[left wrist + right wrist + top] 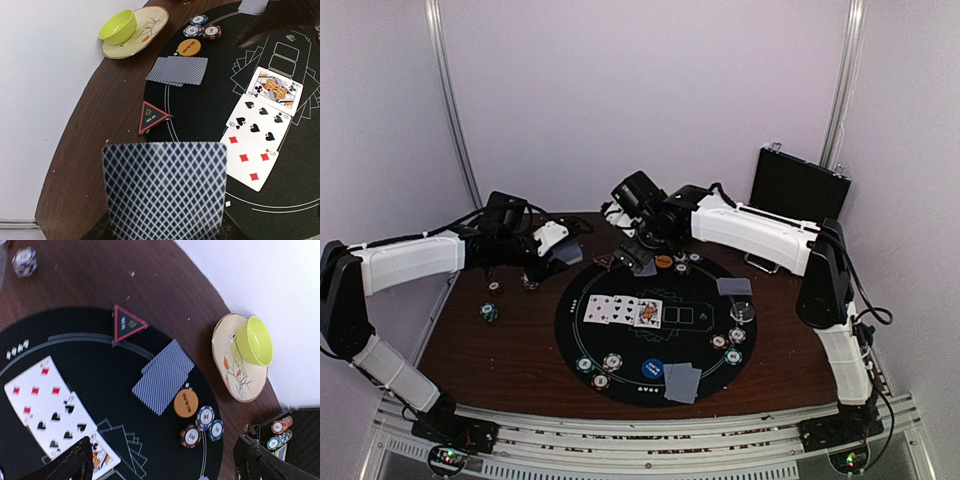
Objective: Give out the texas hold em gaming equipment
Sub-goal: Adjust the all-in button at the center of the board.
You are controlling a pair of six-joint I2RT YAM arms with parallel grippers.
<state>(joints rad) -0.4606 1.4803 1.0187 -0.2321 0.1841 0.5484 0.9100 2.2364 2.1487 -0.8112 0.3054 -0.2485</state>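
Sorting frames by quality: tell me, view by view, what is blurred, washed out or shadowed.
Top view: soft throughout, mat dark. Left wrist: near card slightly soft, face-up cards crisp, wall washed out. Right wrist: right pincer's fingers dark and blurred, wall likewise blown white.

We are looking at a lime-green bowl (255, 340) sitting upright on a cream patterned plate (231, 371). Both are lying ahead of the right gripper (164, 442) and off to the right in its wrist view, close to the white wall (260, 275). The brown wooden table (100, 275) is stretching out ahead of that gripper, with a round black mat (95, 360) lying beneath it. A black case (798, 187) is standing at the table's far edge, behind the gripper.
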